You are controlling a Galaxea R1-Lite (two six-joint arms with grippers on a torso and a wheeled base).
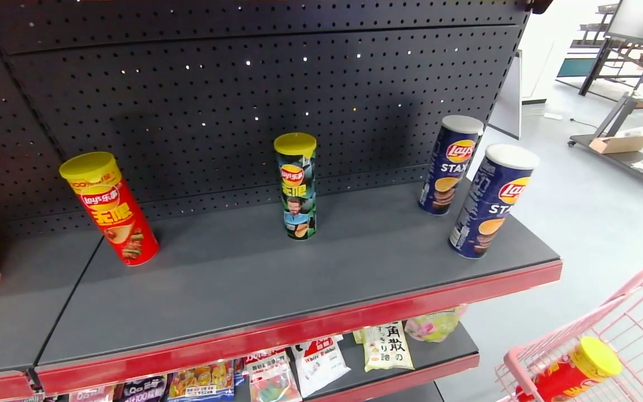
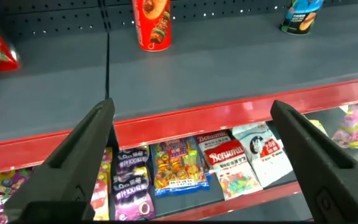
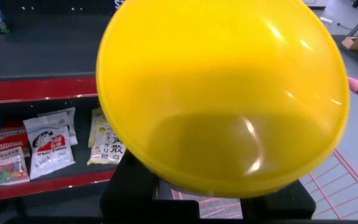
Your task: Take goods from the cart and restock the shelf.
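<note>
Your left gripper [image 2: 191, 106] hangs wide open before the shelf [image 1: 254, 279]. The red can [image 1: 570, 375] lies in the pink cart [image 1: 623, 312], right of the shelf and lower. Its yellow lid [image 3: 222, 93] partly covers the right gripper [image 3: 201, 202], which is closed on the can. Four cans [image 1: 296, 187] stand on the shelf, with snack bags [image 1: 321, 363] beneath it.

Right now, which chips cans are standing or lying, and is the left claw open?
Red can on shelf: standing, lid on.
Green can: standing, lid on.
Back blue can: standing, lid on.
Front blue can: standing, lid on.
Red can in cart: lying tilted, lid on.
Left gripper: open, empty.
</note>
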